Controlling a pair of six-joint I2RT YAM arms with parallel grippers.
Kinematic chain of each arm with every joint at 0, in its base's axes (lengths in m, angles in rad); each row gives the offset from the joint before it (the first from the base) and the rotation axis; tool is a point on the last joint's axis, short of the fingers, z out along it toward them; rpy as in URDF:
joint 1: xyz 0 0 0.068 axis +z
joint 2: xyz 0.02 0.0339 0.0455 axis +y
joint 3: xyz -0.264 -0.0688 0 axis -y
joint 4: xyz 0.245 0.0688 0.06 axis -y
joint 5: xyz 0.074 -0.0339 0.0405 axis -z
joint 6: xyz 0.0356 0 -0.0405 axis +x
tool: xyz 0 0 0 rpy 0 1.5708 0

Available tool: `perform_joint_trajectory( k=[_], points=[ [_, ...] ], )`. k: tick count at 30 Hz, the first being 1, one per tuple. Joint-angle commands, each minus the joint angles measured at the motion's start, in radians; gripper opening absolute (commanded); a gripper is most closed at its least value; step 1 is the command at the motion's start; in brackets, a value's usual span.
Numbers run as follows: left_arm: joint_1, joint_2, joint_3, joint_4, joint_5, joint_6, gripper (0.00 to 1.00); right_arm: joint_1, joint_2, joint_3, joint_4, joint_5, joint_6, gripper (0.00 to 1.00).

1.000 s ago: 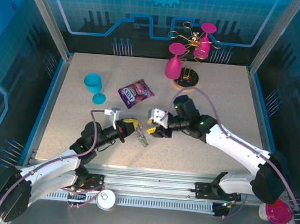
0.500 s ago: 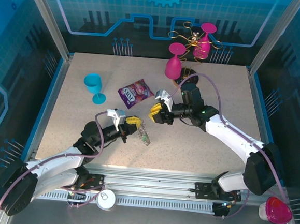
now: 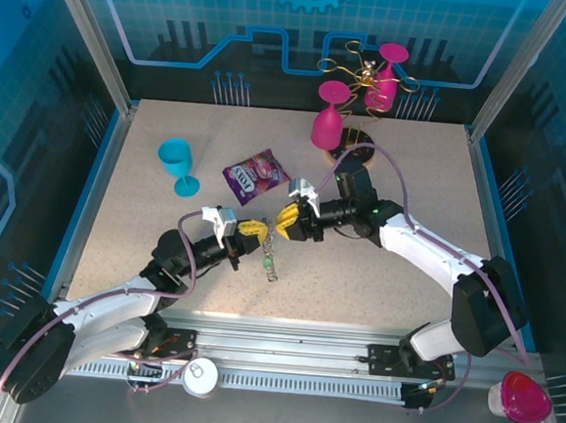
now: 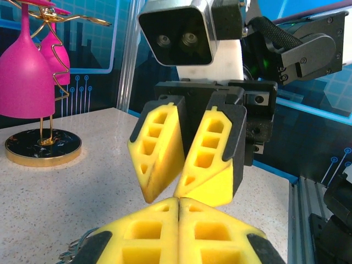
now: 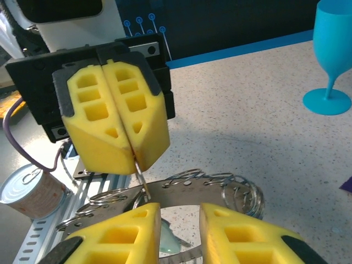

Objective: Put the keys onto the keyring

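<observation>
a: where's the keyring [image 3: 270, 261]?
b: just on the near side of the snack packet [image 3: 256, 177]. it dangles from the left gripper [image 3: 258, 231], which is squeezed fully together on a thin wire at the ring's rim.
a: which way does it run?
b: from above, its long axis goes from those fingertips away from the packet, toward the arms' bases. in the right wrist view it's a flat band arcing side to side, with wire loops along its far edge.
a: and the right gripper [image 3: 284, 222]?
b: tip to tip with the left one. its jaws are part way apart across the band, and i can't tell whether they touch it.
a: counts?
b: one ring, one packet, and one pale key [image 5: 166, 242] that i can make out.
</observation>
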Motion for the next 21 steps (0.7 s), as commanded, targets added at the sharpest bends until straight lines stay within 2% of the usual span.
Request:
perform_joint_trajectory(
  k=[1, 21],
  points=[
    [0.005, 0.002, -0.003, 0.079, 0.026, 0.018, 0.0, -0.002, -0.007, -0.02, 0.034, -0.056, -0.036, 0.25],
    [0.004, 0.043, 0.009, 0.109, 0.045, 0.0, 0.0, 0.023, 0.012, -0.021, 0.074, -0.091, -0.024, 0.2]
  ],
)
